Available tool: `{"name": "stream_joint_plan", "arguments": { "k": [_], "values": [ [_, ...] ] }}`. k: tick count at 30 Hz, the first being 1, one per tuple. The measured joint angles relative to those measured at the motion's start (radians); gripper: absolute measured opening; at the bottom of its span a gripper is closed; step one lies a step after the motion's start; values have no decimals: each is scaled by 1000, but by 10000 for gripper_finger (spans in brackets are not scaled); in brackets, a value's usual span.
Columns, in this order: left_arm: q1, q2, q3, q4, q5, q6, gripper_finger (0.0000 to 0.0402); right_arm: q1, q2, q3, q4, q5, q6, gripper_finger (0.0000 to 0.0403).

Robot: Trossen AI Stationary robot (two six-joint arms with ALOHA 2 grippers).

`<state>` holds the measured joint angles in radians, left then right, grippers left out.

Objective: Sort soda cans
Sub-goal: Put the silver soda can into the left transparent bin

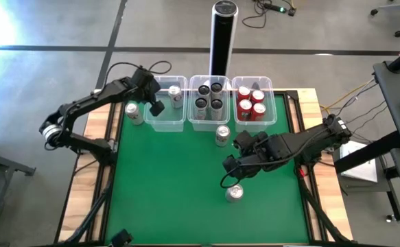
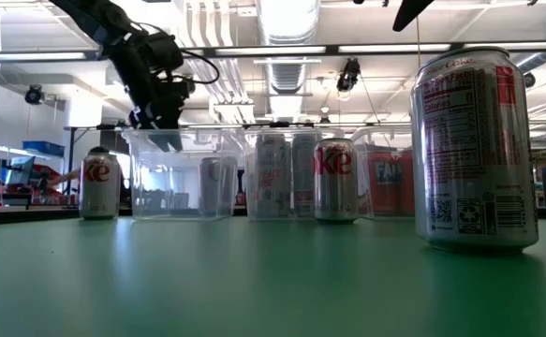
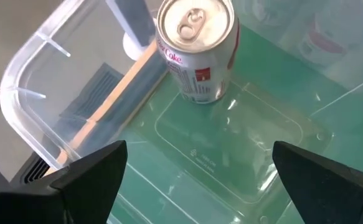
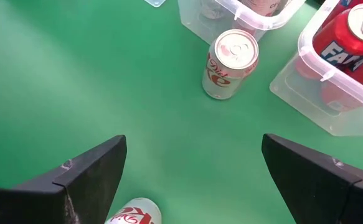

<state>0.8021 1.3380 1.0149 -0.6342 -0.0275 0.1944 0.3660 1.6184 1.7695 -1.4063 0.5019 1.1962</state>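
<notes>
While upright in left bin (image 3: 25, 118), silver can (image 3: 198, 50) axis vert.

one can (image 1: 175, 96) in left bin (image 1: 165, 121) | three cans (image 1: 222, 135) on mat (image 1: 172, 192)

Grey concrete floor (image 1: 62, 27) with dark seams, cables trailing. Bright ceiling lights (image 2: 287, 19) overhead. Desk edge (image 1: 398, 75) rightward.

A robotics lab or open workshop: exposed ceiling ducts (image 2: 287, 19) and strip lights, concrete floor (image 1: 49, 27) with trailing cables (image 1: 272, 8), rolling office chair (image 1: 392, 14), desks behind.
</notes>
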Motion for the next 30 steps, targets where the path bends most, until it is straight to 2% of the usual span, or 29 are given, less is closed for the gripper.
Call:
{"name": "stream_joint_plan", "arguments": {
  "k": [6,13,18,25,30],
  "values": [
    [0,-39,23,-4,10,1,386,0,0,0,0,6,0,368],
    [0,-106,116,-238,-17,46,386,0,0,0,1,24,-4,368],
    [0,-172,96,-359,-9,128,386,-6,0,0,1,36,-32,368],
    [19,-331,70,-394,-16,160,386,-11,0,0,2,44,-67,368],
    [64,-374,62,-476,-16,240,387,-11,0,-1,2,49,-76,368]
  ]
}}
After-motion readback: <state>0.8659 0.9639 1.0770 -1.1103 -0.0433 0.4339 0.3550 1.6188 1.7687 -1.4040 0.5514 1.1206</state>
